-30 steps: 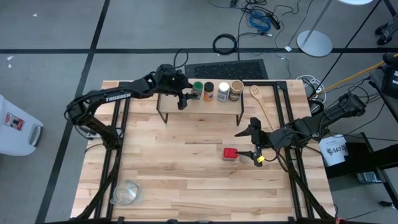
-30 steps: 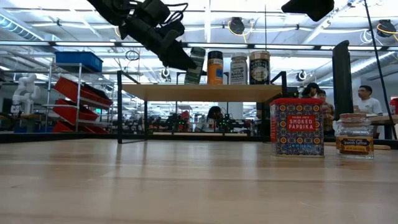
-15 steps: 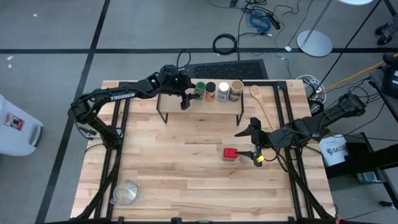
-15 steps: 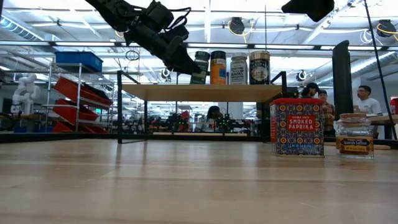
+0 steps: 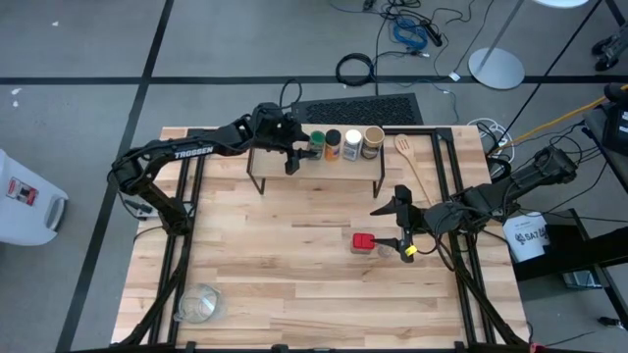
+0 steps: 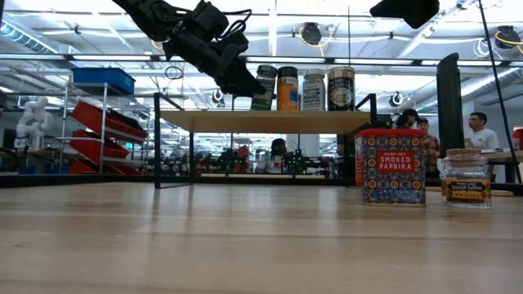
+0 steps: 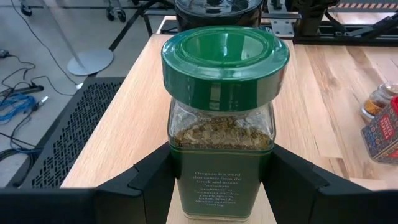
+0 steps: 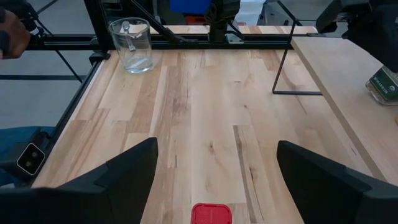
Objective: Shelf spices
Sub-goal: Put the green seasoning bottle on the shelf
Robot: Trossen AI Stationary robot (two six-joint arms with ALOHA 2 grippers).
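The green-lidded spice jar [image 7: 221,124] leans slightly at the left end of a row on the shelf [image 6: 327,121]. My left gripper [image 5: 297,149] is shut on it. Beside it stand a black-lidded jar [image 5: 332,139], a white-lidded jar [image 5: 353,140] and a tan-lidded jar [image 5: 373,137]. A red paprika tin [image 5: 363,241] and a small jar [image 6: 466,175] rest on the table. My right gripper [image 5: 400,226] hovers open just right of the tin. My left gripper pinches the green-lidded jar by the lower part of its glass body [image 7: 177,186], one finger on each side wall. The fingers come from the table's left, slanting a little downward. The jar is slightly tilted, its base level with its neighbours' on the plank [image 7: 124,124].
A wooden spoon [image 5: 412,162] lies right of the shelf. A clear glass vessel [image 5: 199,304] stands near the front left corner. Bare wood stretches across the middle of the table [image 8: 205,106]. People sit in the room beyond the table.
In my left gripper the green-lidded jar was tilted and still leans a little. It has sunk a little and come closer to the black-lidded jar.
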